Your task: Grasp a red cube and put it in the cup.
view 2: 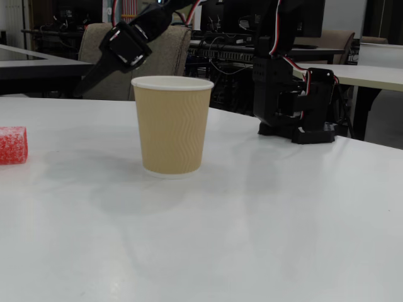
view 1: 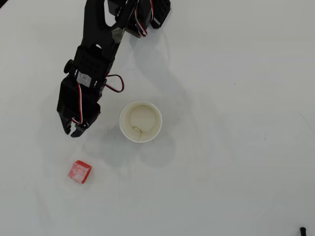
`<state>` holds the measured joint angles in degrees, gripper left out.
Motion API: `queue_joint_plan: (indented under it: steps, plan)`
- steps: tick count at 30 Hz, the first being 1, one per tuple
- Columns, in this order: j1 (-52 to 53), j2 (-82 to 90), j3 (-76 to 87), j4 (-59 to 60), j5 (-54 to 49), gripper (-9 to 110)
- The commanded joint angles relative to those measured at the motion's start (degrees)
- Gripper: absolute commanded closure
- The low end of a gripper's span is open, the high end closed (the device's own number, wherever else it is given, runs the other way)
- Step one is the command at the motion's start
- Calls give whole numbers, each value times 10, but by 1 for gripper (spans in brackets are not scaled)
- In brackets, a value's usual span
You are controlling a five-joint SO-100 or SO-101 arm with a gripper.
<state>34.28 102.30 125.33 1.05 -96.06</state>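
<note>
The red cube [view 1: 79, 171] lies on the white table at the lower left of the overhead view, and at the far left edge in the fixed view [view 2: 12, 145]. The cup [view 1: 141, 121] stands upright near the middle, white-rimmed with a cream inside; from the side its wall is tan [view 2: 172, 126]. My gripper [view 1: 71, 132] hangs above the table left of the cup and up-right of the cube, touching neither. Its jaws are together with only a small notch at the tip and hold nothing. In the fixed view the gripper [view 2: 82, 89] points down to the left behind the cup.
The arm's black base [view 2: 296, 100] stands at the back right of the table in the fixed view, at the top of the overhead view [view 1: 155, 12]. A small dark object [view 1: 302, 229] sits at the lower right corner. Chairs and desks stand beyond the table.
</note>
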Motion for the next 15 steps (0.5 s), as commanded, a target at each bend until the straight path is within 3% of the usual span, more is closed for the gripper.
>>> queue_joint_plan:
  steps: [1, 15]
  plan:
    - [-20, -4, -68, -6, -37, 101]
    - [-92, -77, -136, -7, -99, 101]
